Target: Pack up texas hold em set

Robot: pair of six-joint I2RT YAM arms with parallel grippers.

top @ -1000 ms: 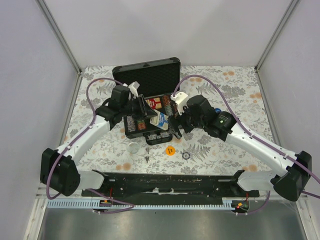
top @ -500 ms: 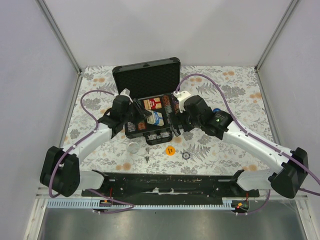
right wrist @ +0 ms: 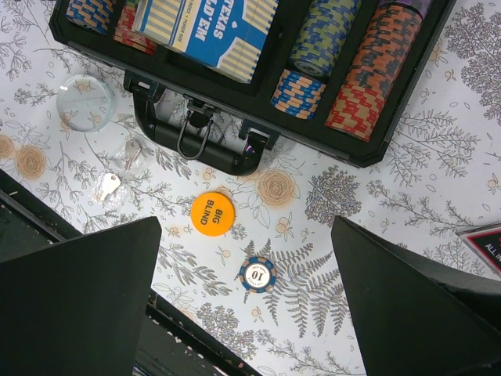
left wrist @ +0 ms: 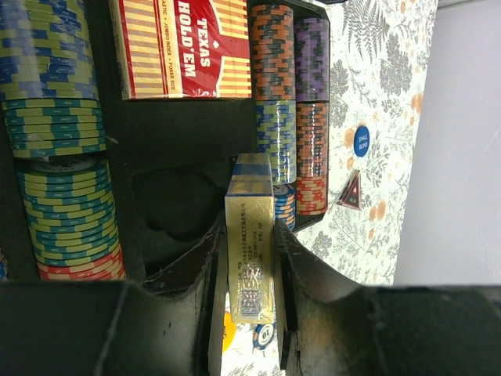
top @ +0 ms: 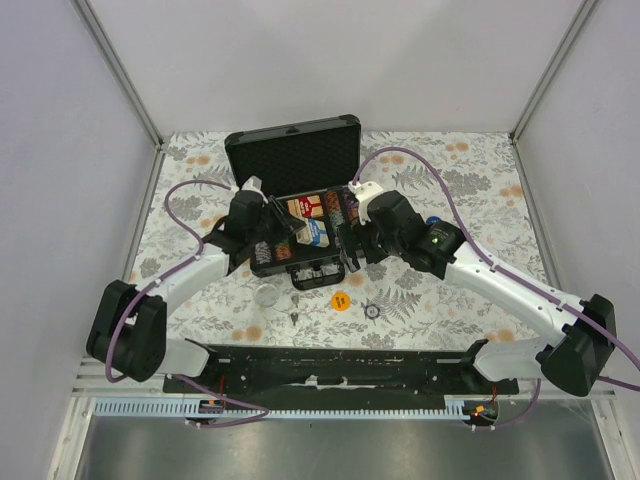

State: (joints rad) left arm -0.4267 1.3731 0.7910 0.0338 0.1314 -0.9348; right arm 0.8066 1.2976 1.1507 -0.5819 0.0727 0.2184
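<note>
The black case [top: 292, 150] lies open mid-table, lid up at the back. Its foam tray holds rows of striped chips [left wrist: 55, 117] and a red card deck [left wrist: 184, 47]. My left gripper [left wrist: 249, 227] is shut on a blue card deck [left wrist: 250, 258], held edge-on just over an empty foam slot [left wrist: 176, 207] beside the red deck. In the top view the left gripper [top: 297, 232] is over the tray. My right gripper [right wrist: 244, 227] is open and empty, above the table in front of the case handle [right wrist: 200, 141]. Below it lie an orange BIG BLIND button [right wrist: 212, 213] and a blue 10 chip [right wrist: 258, 274].
A clear round disc [right wrist: 86, 102] and small keys [right wrist: 109, 184] lie left of the handle. A blue SMALL BLIND button [left wrist: 361, 139] and a dark triangular marker [left wrist: 350, 192] lie on the floral cloth right of the case. The arms' black base rail [top: 340, 370] runs along the near edge.
My left gripper has carried the blue deck back and left, over the tray near the red deck. My right gripper has hardly moved and stays open.
</note>
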